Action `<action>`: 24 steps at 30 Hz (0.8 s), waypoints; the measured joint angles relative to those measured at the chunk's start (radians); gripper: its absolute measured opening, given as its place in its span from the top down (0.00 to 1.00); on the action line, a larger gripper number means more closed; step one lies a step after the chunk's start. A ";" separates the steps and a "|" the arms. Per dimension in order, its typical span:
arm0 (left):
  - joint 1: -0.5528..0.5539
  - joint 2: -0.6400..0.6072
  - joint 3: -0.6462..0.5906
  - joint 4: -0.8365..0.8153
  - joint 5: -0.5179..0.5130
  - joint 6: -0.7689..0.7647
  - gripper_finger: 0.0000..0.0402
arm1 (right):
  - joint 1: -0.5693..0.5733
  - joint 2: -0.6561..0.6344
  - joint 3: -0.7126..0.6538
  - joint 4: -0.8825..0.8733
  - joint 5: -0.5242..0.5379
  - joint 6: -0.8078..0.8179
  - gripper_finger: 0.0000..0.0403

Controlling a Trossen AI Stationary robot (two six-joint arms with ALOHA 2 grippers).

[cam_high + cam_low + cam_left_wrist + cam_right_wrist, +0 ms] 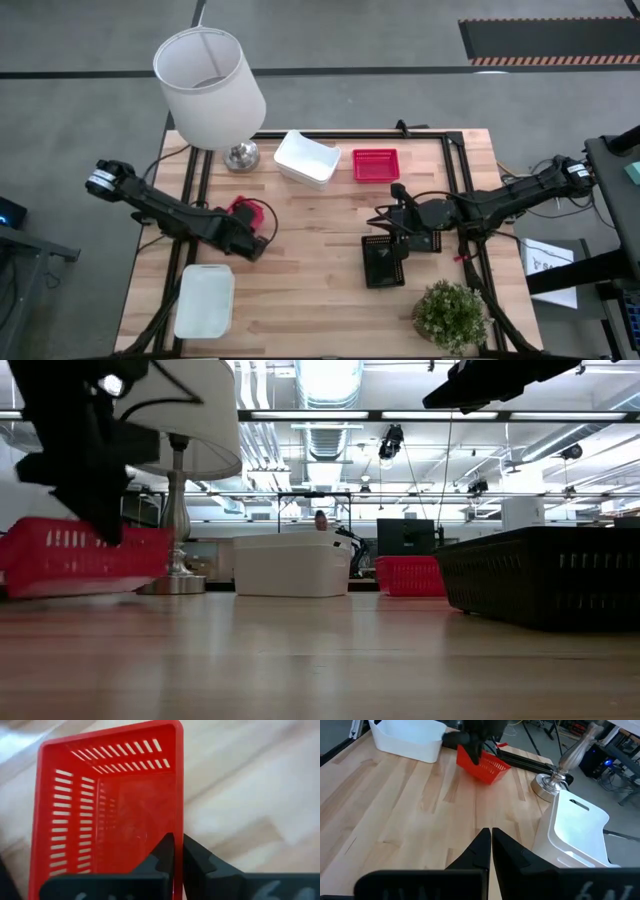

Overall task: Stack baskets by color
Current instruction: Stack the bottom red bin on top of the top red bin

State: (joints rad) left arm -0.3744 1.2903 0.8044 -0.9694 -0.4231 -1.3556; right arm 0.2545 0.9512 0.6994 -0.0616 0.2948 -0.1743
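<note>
My left gripper (254, 230) is shut on a red mesh basket (250, 212) at the table's left middle; the low view shows this basket (85, 558) tilted. A second red basket (376, 164) and a white basket (305, 158) rest on their bottoms at the far middle. Another white basket (205, 300) lies at the near left. A black basket (385, 262) sits right of centre. My right gripper (378, 217) hovers shut just beyond the black basket, holding nothing. My left gripper pinches one long side wall (178, 822) of the red basket, one finger (162, 852) inside and the other (199, 856) outside. The fingers come slanting down from above, at the wall's rim. The basket hangs tilted; I cannot tell whether its low end touches the table.
A lamp with a white shade (210, 85) and a metal base (240, 155) stands at the far left. A small potted plant (450, 315) sits at the near right corner. Bare wood lies between the baskets at the table's middle (310, 260).
</note>
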 joint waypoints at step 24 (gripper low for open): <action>-0.123 0.054 0.006 1.305 0.615 1.605 1.00 | 0.000 0.098 0.000 0.367 -0.460 -0.162 0.52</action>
State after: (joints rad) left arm -0.4973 1.3440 0.8108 0.3354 0.1915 0.2497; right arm 0.2546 1.0492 0.6998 0.3053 -0.1654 -0.3367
